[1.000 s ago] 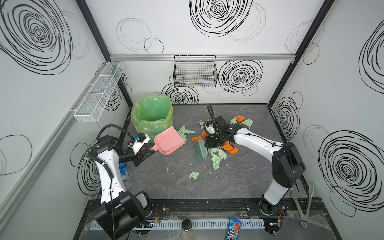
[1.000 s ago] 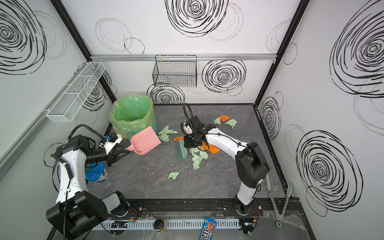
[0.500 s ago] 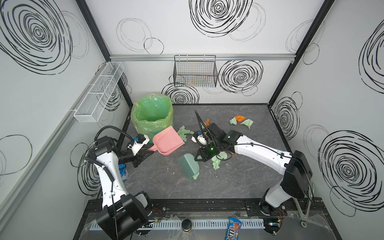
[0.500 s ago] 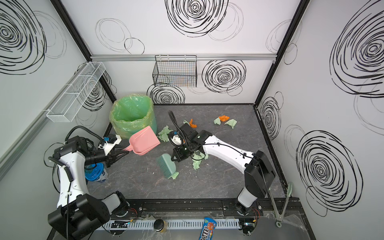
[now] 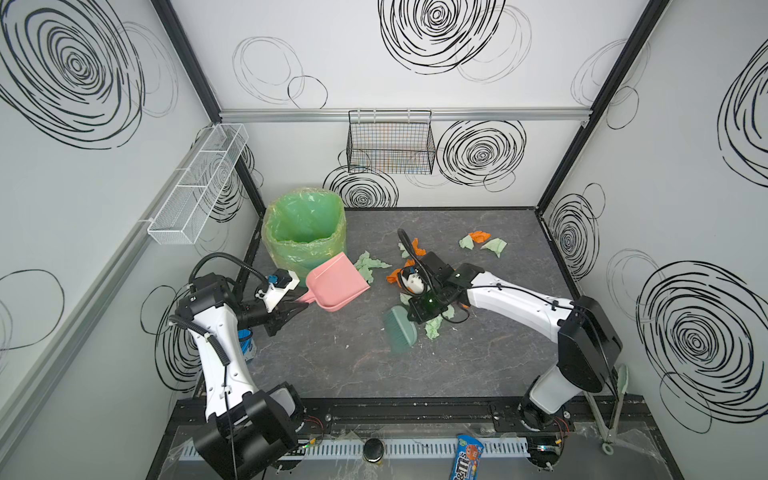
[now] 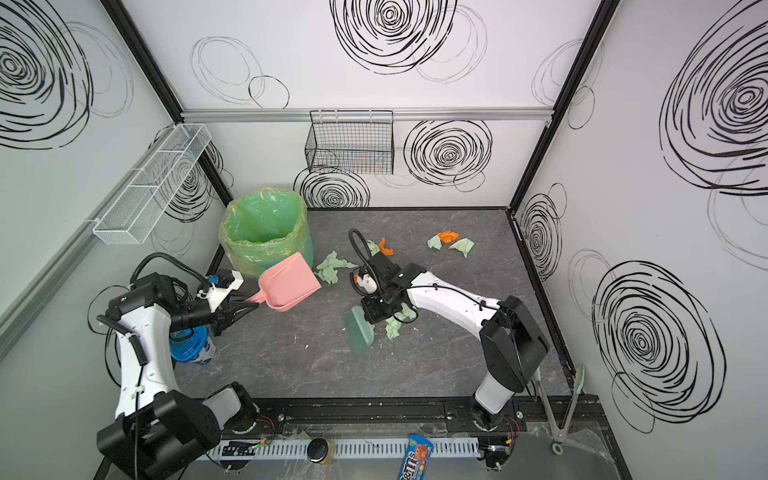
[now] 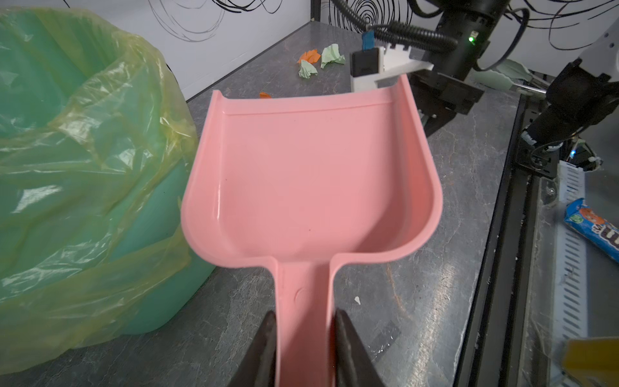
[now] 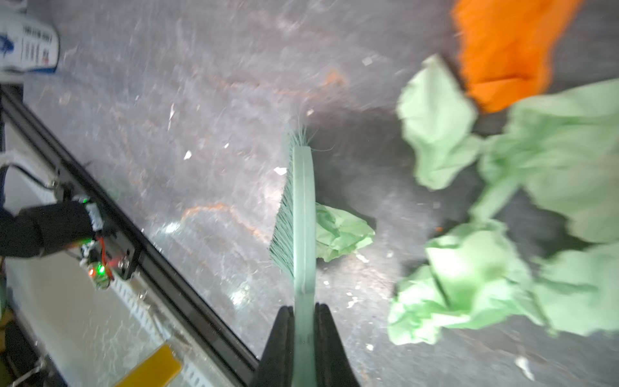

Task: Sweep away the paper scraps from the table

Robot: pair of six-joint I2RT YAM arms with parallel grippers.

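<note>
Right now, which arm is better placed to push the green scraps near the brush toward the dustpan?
The right arm: its jaws are shut on the brush, right beside those green scraps. The left arm's jaws only hold the pink dustpan, by the bin.

The broad front stretch of the dark grey, marble-veined tabletop [image 5: 332, 370] between the two arm bases lay open, with only tiny white flecks on it. A round bin lined with a green plastic bag [image 5: 305, 232] blocked the back left corner. A pink plastic dustpan [image 5: 338, 282] reached out just beside the bin, leaving a narrow gap to the nearest crumpled green and orange paper scraps [image 5: 368, 266]. The white right arm [image 5: 511, 303] slanted from the front right corner to the middle, its pale green hand brush [image 5: 400, 330] down among more scraps. Three scraps near the back right corner had bare surface around them. A small blue container [image 6: 191, 347] stood at the left edge.
</note>
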